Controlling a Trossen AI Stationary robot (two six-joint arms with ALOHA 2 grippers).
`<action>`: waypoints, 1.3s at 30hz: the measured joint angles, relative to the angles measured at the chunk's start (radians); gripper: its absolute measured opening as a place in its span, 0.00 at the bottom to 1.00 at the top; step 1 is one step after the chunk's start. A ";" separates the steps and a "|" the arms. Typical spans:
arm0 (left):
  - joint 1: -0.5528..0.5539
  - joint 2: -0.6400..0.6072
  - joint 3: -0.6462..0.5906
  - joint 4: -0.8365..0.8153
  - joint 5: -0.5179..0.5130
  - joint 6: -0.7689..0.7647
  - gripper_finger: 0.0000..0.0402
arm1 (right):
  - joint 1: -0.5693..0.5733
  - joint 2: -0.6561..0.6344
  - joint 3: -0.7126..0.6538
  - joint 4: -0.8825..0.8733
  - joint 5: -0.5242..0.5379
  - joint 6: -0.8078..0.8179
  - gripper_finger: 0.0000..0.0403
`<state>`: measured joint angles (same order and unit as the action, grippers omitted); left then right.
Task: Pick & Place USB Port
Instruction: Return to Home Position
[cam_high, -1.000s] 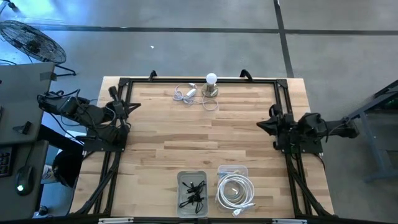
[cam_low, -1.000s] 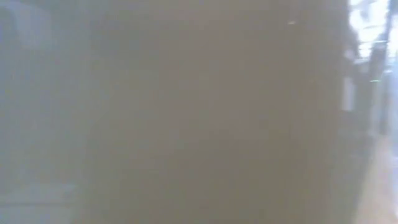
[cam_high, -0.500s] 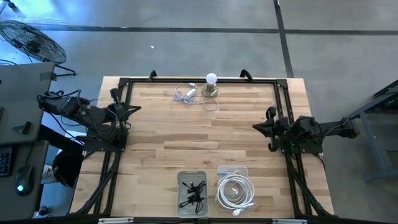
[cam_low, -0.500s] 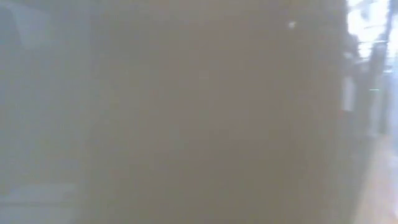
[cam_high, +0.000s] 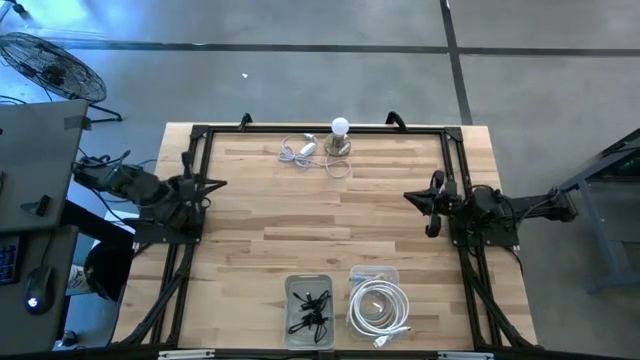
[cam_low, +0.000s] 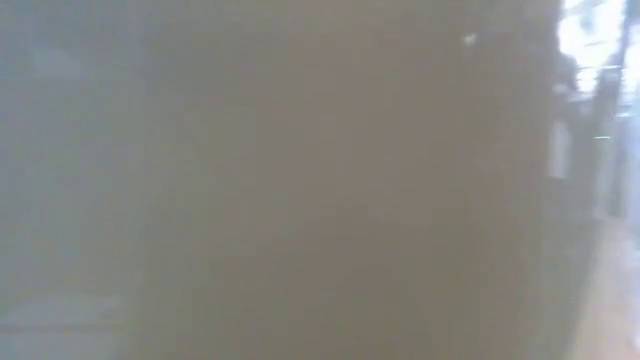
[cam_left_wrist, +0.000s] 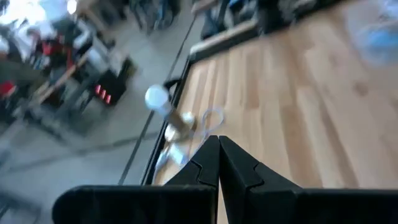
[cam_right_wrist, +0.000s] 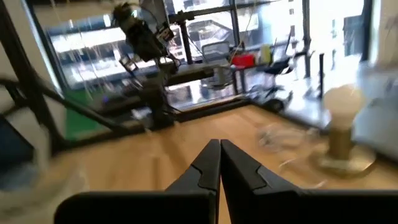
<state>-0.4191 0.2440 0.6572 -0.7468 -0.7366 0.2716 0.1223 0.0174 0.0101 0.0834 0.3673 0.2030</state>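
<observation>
Front edge of the desk (cam_high: 330, 225) first. The gray bin (cam_high: 308, 279) holds the black USB cables (cam_high: 310, 312) in a dark tangle. Just beside it, the transparent bin (cam_high: 375, 270) carries the coiled white cable (cam_high: 377, 305). Nothing from the job lies loose on the boards, so the sorting looks done to me, and what's left is parking the 2 arms.

Mid-desk now. The left gripper (cam_high: 212, 184) sits at the left edge, pointing inward, and the right gripper (cam_high: 412, 199) mirrors it at the right edge. They are well apart. Each wrist view shows its 2 fingers pressed together with nothing between them.

To do this step well, I'd keep both grippers closed and fold each arm back on its own side. Stay off the bins and don't reach across the middle. Slow and level, no swing.

Far edge: a bulb lamp (cam_high: 340, 137) stands upright, with a small white cord (cam_high: 297, 150) lying just beside it, both out of the arms' way. The low view is blocked by something close and tells nothing.
</observation>
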 joint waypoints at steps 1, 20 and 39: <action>0.000 -0.036 -0.020 0.024 0.021 0.024 0.00 | 0.000 0.000 0.000 0.001 0.005 -0.063 0.01; 0.000 -0.237 -0.260 0.301 0.329 0.214 0.00 | 0.000 0.001 0.000 0.022 -0.010 -0.291 0.01; 0.000 -0.237 -0.444 0.522 0.408 0.229 0.00 | 0.000 0.001 0.000 0.019 -0.010 -0.290 0.01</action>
<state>-0.4193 0.0071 0.2132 -0.2247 -0.3282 0.5007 0.1223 0.0185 0.0101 0.1020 0.3569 -0.0872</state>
